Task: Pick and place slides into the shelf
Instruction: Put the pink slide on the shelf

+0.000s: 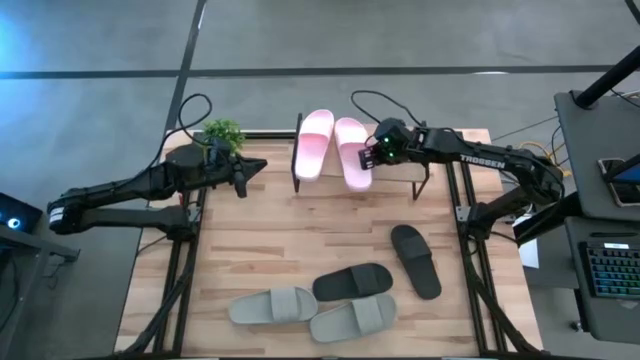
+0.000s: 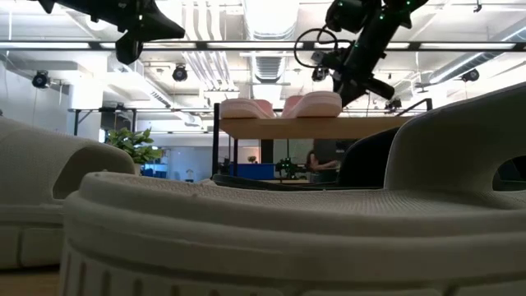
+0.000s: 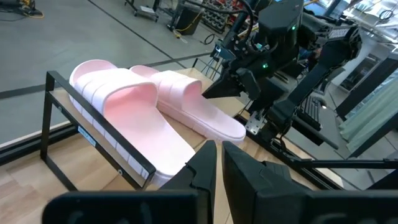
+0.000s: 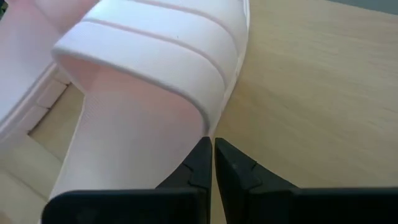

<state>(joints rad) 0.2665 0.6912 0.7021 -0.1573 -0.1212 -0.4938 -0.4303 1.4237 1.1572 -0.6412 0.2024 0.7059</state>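
Both pale pink slides (image 1: 333, 148) were found lying side by side on the shelf (image 1: 400, 172), soles down. The right gripper (image 1: 368, 158) was held just beside the outer edge of the nearer pink slide (image 4: 149, 81), its jaws pressed together and pinching nothing. The left gripper (image 1: 258, 168) waited well apart from the shelf, on its far side from the right arm, jaws likewise pressed together and empty.

Risk, as judged: with the closed jaws so close to the slide's edge, a sideways withdrawal could nudge it against its mate or towards the shelf's edge; a straight lift was thought safer. The shelf's thin black frame (image 3: 93, 140) could also be caught by the wrist on the way out.

The black pair (image 1: 385, 270) and the grey-green pair (image 1: 315, 312) were noted on the tabletop (image 1: 270, 235), far from either set of jaws.

Materials: the slides appeared to be moulded foam, matt and smooth, each with one wide ribbed strap and a rounded open toe. The shelf top was a light wooden plank.
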